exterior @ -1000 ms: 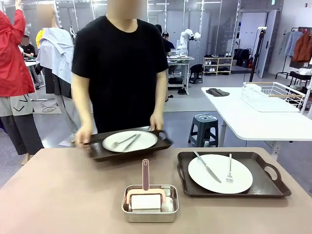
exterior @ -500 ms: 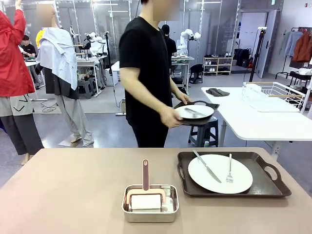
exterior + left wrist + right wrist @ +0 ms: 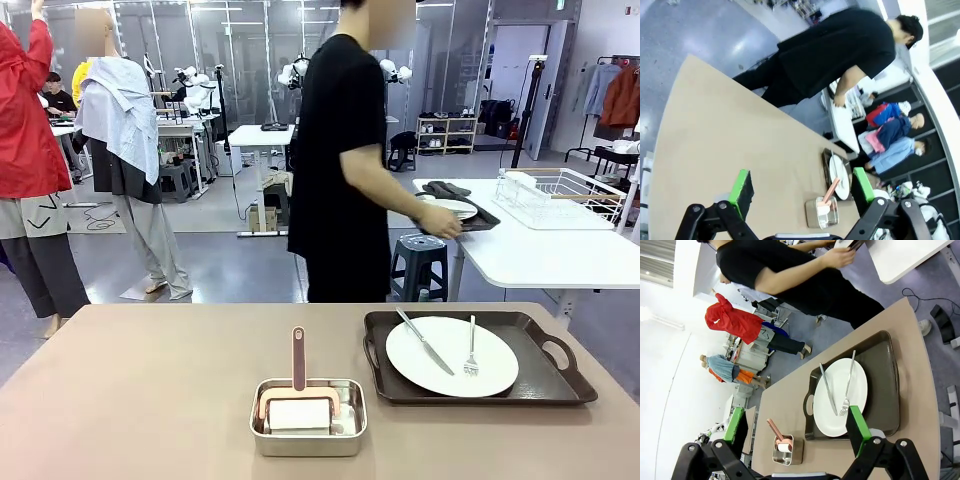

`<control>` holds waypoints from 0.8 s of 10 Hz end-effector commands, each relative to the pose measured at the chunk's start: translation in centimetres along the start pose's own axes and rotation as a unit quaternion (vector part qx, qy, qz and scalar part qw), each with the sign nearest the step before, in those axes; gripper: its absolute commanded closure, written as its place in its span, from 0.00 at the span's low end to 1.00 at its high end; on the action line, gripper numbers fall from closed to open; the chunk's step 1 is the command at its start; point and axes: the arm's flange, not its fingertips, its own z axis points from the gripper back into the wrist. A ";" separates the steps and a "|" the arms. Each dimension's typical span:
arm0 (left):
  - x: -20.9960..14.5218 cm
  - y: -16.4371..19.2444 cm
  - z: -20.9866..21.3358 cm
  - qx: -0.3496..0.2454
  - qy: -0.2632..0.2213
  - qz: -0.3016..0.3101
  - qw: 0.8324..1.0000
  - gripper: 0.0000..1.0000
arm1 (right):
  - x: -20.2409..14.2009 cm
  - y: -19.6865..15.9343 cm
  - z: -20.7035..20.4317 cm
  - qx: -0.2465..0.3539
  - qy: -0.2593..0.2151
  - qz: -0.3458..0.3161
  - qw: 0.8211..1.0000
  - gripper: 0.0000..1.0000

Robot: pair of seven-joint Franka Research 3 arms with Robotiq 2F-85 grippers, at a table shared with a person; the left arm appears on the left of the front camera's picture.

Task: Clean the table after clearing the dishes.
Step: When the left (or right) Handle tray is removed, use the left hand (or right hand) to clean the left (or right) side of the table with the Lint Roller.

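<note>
On the tan table [image 3: 150,380], a dark brown tray [image 3: 545,378] holds a white plate [image 3: 452,356] with a knife [image 3: 425,342] and a fork [image 3: 471,350]. At the far side, the person's hand [image 3: 448,226] lowers a second tray with a plate [image 3: 455,210] onto the white side table [image 3: 540,250]. My left gripper [image 3: 802,187] hangs open high above the table [image 3: 715,140], nothing between its green pads. The right gripper [image 3: 797,425] is open too, well above the plate [image 3: 840,396] and its tray [image 3: 885,390].
A square steel pan [image 3: 308,415] with a pink-handled tool stands at the front middle of the table. A white wire rack [image 3: 560,195] sits on the side table. A grey stool [image 3: 418,262] stands between the two tables.
The person lifted the left tray with its plate off the tan table, turned right and carried it over to the white side table. My left gripper has moved slightly sideways; the right has not moved.
</note>
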 end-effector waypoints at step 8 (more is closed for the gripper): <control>-6.3 -14.3 -28.7 0.030 0.376 -0.216 0.901 0.00 | 0.0 0.2 0.2 0.004 -0.001 0.005 1.000 0.00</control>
